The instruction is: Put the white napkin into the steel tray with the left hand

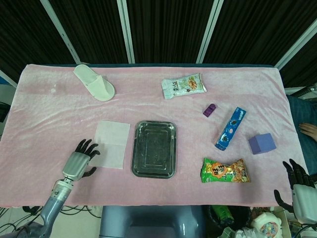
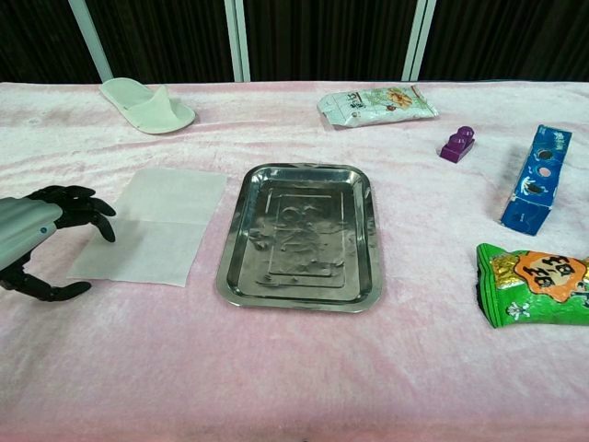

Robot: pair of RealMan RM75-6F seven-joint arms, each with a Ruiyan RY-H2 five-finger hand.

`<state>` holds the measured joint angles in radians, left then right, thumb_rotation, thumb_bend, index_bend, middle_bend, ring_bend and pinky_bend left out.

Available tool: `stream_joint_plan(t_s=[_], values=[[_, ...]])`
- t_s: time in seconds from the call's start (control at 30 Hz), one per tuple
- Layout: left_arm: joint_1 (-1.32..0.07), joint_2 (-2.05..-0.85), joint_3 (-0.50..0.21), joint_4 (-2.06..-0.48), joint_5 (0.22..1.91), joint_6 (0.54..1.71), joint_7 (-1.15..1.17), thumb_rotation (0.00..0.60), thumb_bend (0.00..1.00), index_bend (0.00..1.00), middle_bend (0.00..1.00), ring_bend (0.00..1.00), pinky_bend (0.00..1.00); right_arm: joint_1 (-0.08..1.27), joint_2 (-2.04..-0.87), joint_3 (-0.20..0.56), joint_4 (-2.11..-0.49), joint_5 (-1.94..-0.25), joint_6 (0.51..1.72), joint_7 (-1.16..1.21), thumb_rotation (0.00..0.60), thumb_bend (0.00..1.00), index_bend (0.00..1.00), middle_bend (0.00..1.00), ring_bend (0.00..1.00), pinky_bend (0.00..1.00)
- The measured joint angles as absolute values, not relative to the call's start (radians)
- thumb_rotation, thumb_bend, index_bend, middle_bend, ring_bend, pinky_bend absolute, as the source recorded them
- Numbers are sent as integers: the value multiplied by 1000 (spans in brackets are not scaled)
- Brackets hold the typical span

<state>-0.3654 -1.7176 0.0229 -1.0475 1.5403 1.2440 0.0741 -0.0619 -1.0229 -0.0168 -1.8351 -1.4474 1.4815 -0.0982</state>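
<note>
The white napkin (image 1: 112, 143) (image 2: 155, 224) lies flat on the pink cloth, just left of the steel tray (image 1: 154, 171) (image 2: 242, 276), which holds nothing. My left hand (image 1: 81, 157) (image 2: 41, 236) rests at the napkin's near left corner, fingers apart and reaching toward its edge, holding nothing. My right hand (image 1: 298, 184) shows only in the head view, at the table's near right corner, fingers spread and far from the napkin.
A white slipper (image 1: 94, 82) lies at the back left. A white snack packet (image 1: 184, 86), a small purple piece (image 1: 210, 109), a blue box (image 1: 231, 128), a lilac block (image 1: 261, 143) and a green snack bag (image 1: 224, 170) lie right of the tray.
</note>
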Motion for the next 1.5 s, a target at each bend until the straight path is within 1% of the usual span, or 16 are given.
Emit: stream_joint_plan(t_s=[0.17,0.3,0.43,0.53,0.7,1.03,1.5], values=[[-368,-1730,20,-1025,1540,1241,69,600,294,333,155,0,21,-61,-1023,-16,-1837,-1445,1480,-103,600,312,0,0,57,150],[-367,-1738,20,-1005,1547,1251,64,600,329,333,155,0,21,-62,-1023,-14,-1838,-1440,1479,-102,600,313,0,0,57,150],[-364,-1742,20,-994,1546,1255,58,600,334,337,156,0,22,-61,-1022,-15,-1840,-1439,1476,-101,600,314,0,0,57,150],[-361,-1745,18,-985,1546,1264,50,600,357,359,157,0,22,-61,-1021,-15,-1841,-1436,1475,-100,600,313,0,0,57,150],[-358,-1751,15,-964,1549,1277,35,600,395,425,176,0,23,-63,-1019,-13,-1847,-1428,1474,-100,600,314,0,0,57,150],[-352,-1744,9,-965,1543,1285,22,600,396,473,195,0,23,-62,-1019,-13,-1850,-1424,1470,-104,600,319,0,0,57,150],[-343,-1717,-1,-1005,1512,1260,-4,600,410,558,232,0,22,-63,-1018,-11,-1853,-1417,1468,-103,600,334,0,0,57,150]])
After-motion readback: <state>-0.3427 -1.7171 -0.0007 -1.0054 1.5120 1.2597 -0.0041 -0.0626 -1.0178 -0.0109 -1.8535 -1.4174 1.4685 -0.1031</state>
